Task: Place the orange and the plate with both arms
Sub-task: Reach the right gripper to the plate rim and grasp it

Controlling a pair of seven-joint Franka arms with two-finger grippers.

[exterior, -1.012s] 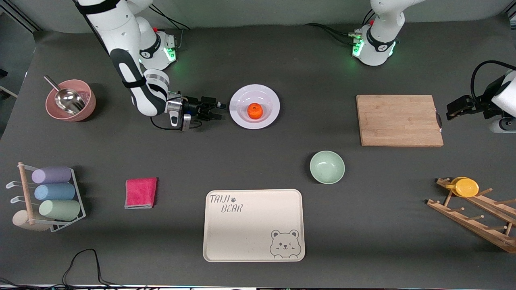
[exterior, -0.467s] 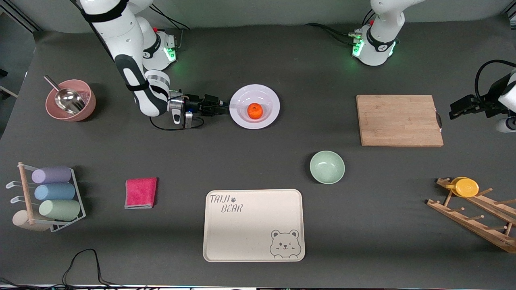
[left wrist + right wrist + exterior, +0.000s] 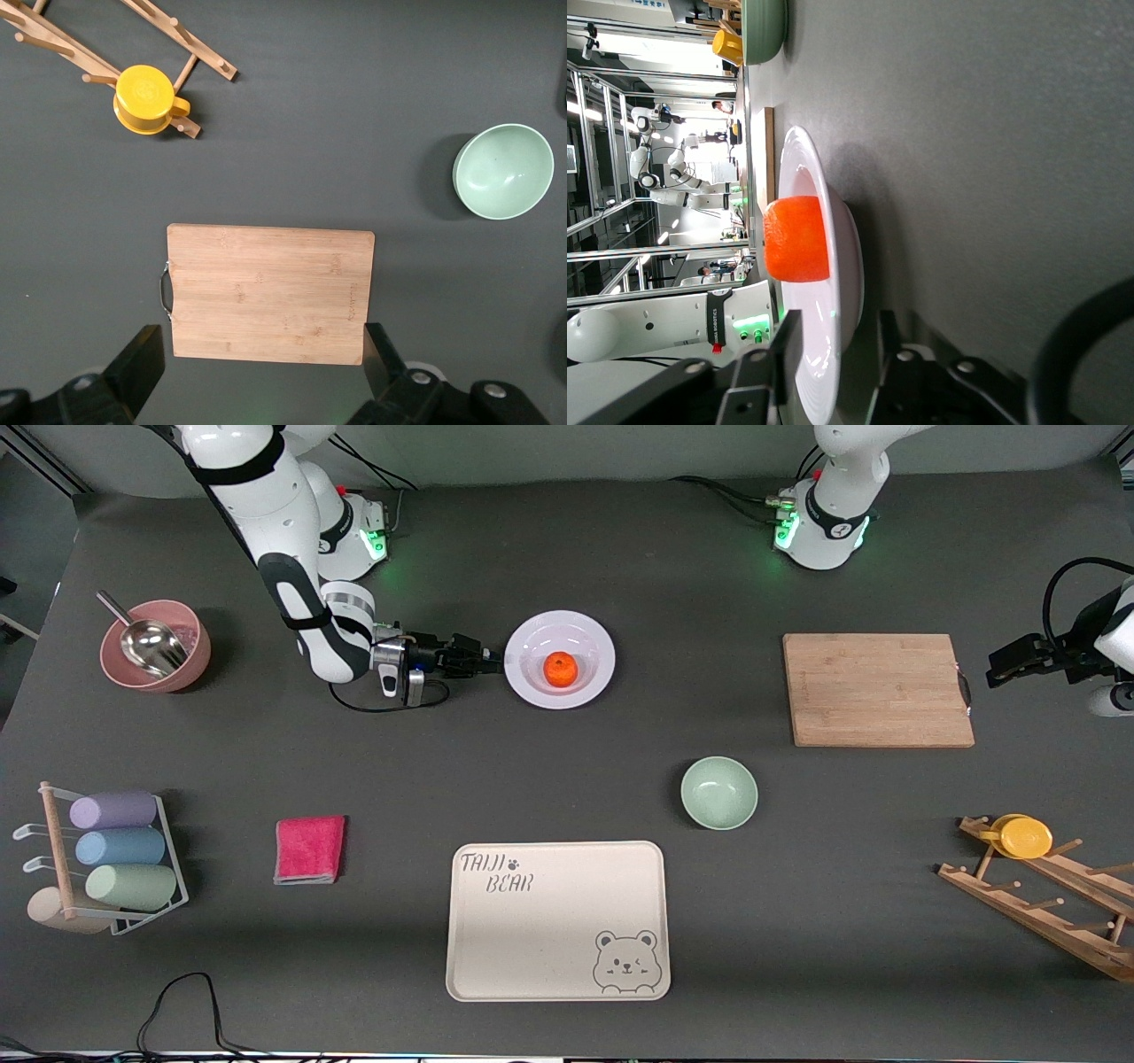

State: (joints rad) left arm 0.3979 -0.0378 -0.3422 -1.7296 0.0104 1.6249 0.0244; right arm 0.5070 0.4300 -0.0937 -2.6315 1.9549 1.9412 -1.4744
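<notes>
The table [image 3: 567,558] carries the whole job, and most of it looks undone. The board [image 3: 877,689], toward the left arm's end, lies bare; it and the tray [image 3: 556,921], nearest the front camera, seem the likely places for setting things down, though which is meant I cannot tell.

The plate [image 3: 559,659] rests flat on the table between the two bases, not yet lifted. The orange [image 3: 560,669] sits in its shallow centre, so neither thing has reached a new spot.

The right gripper [image 3: 490,661] lies low at the plate's rim on the side toward the right arm's base. In the right wrist view its fingers [image 3: 786,350] straddle the rim, one above and one beneath, nearly pinching it; whether they grip firmly I cannot tell. This judges as the grasp, with lift and carry left.

The left gripper [image 3: 261,372] hangs over the board's edge, spread wide and holding nothing; that arm waits. Taking the orange probably falls to it.
</notes>
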